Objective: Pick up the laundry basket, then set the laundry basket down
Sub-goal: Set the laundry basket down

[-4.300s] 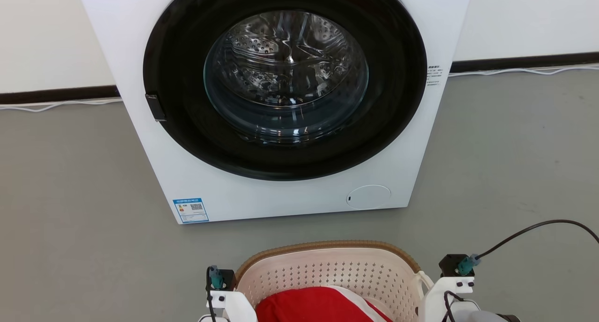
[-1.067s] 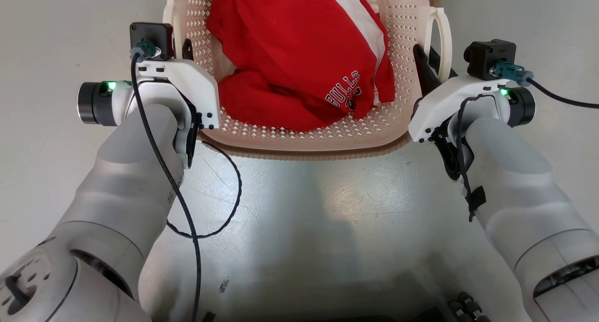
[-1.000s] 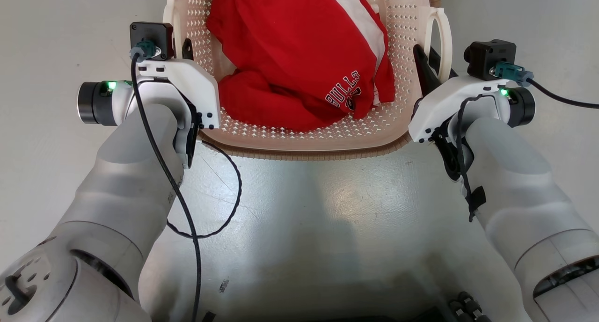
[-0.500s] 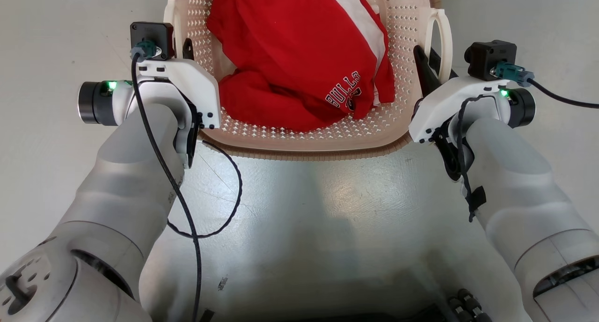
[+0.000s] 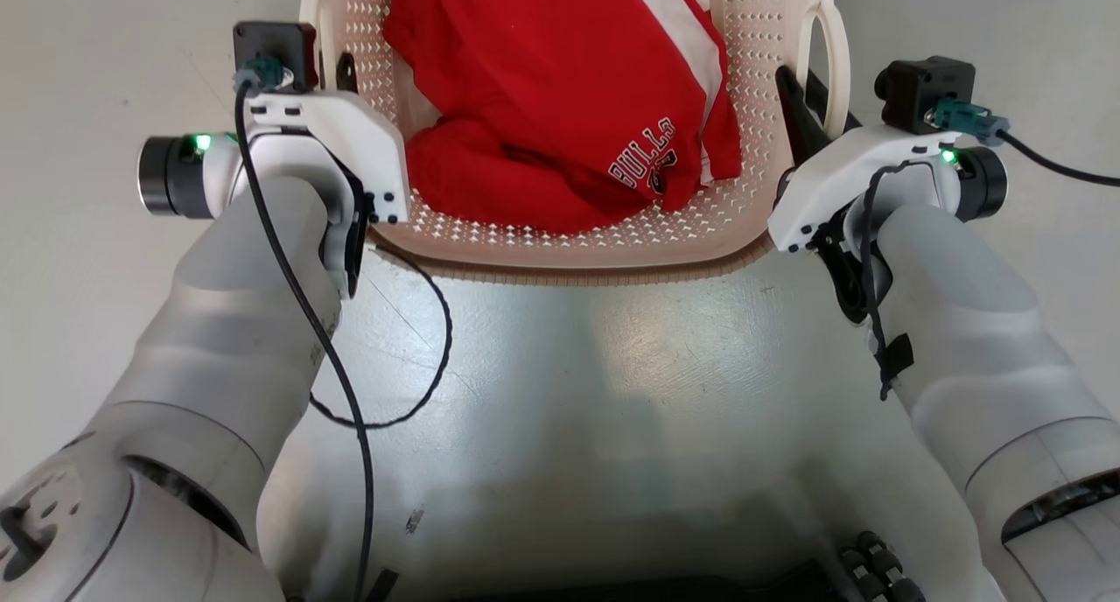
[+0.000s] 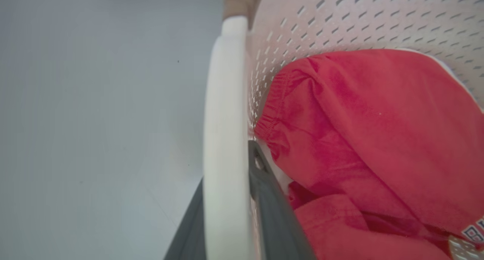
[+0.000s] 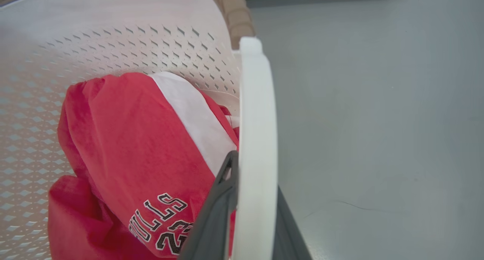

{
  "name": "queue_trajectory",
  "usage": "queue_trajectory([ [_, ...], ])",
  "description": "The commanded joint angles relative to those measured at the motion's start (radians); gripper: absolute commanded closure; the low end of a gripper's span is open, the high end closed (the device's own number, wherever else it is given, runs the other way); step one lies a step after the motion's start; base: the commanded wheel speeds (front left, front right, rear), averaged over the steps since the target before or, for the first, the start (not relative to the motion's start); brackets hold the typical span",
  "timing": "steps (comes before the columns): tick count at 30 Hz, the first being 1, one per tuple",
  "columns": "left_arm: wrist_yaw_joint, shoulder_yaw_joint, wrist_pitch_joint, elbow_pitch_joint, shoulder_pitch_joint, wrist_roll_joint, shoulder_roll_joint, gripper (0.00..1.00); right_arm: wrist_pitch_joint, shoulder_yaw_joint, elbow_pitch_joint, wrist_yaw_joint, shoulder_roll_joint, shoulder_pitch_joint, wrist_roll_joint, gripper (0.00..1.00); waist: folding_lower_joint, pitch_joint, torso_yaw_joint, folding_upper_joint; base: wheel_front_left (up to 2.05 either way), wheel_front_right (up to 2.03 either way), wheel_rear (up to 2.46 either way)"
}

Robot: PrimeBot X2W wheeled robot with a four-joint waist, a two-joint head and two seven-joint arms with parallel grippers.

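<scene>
The basket is gripped by both handles, but how far the pick-up and setting-down have got I cannot tell. The left hand (image 6: 227, 165) has its 2 dark fingers pinched on the left loop handle (image 6: 225, 101) of the laundry basket (image 5: 569, 274), 1 finger inside the loop and 1 outside. The right hand (image 7: 254, 180) nips the right loop handle (image 7: 255, 101) the same way. The basket is between the 2 hands, with the grey floor (image 5: 70, 322) around it. Whether its base is off the floor I cannot tell, so I cannot judge how much is left before letting go of the handles. From the basket's left side across, the handles are smooth, thick white plastic bands, likely stiff enough for the load. The walls are thin cream plastic pierced with rows of small diamond holes, rounded at the corners, under a brown woven-look rim. Inside lies a crumpled red jersey (image 5: 542, 86) with a white stripe and lettering, soft and probably light.
</scene>
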Motion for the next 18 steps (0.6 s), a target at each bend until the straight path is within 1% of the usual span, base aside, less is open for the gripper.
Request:
queue_trajectory([
  [1,0.023,0.019,-0.015,0.002,-0.020,0.011,0.046,1.00,-0.011,0.006,0.004,0.006,0.006,0.040,-0.013,1.00,-0.0001,0.005,0.000,0.0000,0.00,0.00,0.00],
  [5,0.023,0.029,-0.015,-0.001,-0.020,0.017,0.046,1.00,-0.011,-0.008,0.011,0.006,0.006,0.039,-0.023,1.00,-0.0001,0.012,0.001,0.0000,0.00,0.00,0.00],
  [6,0.022,0.031,-0.015,-0.001,-0.020,0.019,0.045,1.00,-0.011,-0.010,0.012,0.006,0.006,0.040,-0.025,0.98,-0.0001,0.013,0.002,0.0000,0.00,0.00,0.00],
  [7,0.022,0.033,-0.015,-0.002,-0.019,0.021,0.044,1.00,-0.011,-0.013,0.014,0.006,0.006,0.041,-0.027,0.95,-0.0001,0.013,0.002,0.0000,0.00,0.00,0.00],
  [8,0.021,0.035,-0.015,-0.002,-0.018,0.022,0.043,1.00,-0.011,-0.015,0.017,0.006,0.006,0.042,-0.027,0.82,-0.0001,0.012,0.003,0.0000,0.00,0.00,0.00],
  [9,0.021,0.038,-0.015,-0.001,-0.016,0.023,0.041,1.00,-0.011,-0.016,0.019,0.006,0.006,0.042,-0.028,0.66,-0.0001,0.012,0.004,0.0000,0.00,0.00,0.00],
  [10,0.021,0.040,-0.015,-0.001,-0.015,0.024,0.040,0.80,-0.011,-0.018,0.020,0.006,0.006,0.043,-0.030,0.46,-0.0001,0.010,0.004,0.0000,0.00,0.00,0.00],
  [11,0.022,0.041,-0.015,-0.001,-0.015,0.026,0.039,0.63,-0.011,-0.020,0.021,0.006,0.006,0.043,-0.032,0.05,-0.0001,0.009,0.004,0.0000,0.00,0.00,0.00],
  [12,0.023,0.045,-0.015,-0.002,-0.015,0.027,0.039,0.56,-0.011,-0.022,0.021,0.006,0.006,0.042,-0.036,0.00,-0.0001,0.008,0.004,0.0000,0.00,0.00,0.00],
  [14,0.031,0.060,-0.015,-0.012,-0.017,0.031,0.041,0.11,-0.011,-0.043,0.009,0.006,0.006,0.038,-0.052,0.00,-0.0001,0.007,0.003,0.0000,0.00,0.00,0.00],
  [15,0.033,0.067,-0.015,-0.018,-0.016,0.032,0.042,0.00,-0.011,-0.050,0.003,0.006,0.006,0.038,-0.058,0.00,-0.0001,0.007,0.004,0.0000,0.00,0.00,0.00],
  [18,0.037,0.084,-0.015,-0.030,-0.012,0.039,0.043,0.00,-0.011,-0.072,-0.016,0.006,0.006,0.042,-0.076,0.00,-0.0001,0.007,0.004,0.0000,0.00,0.00,0.00],
])
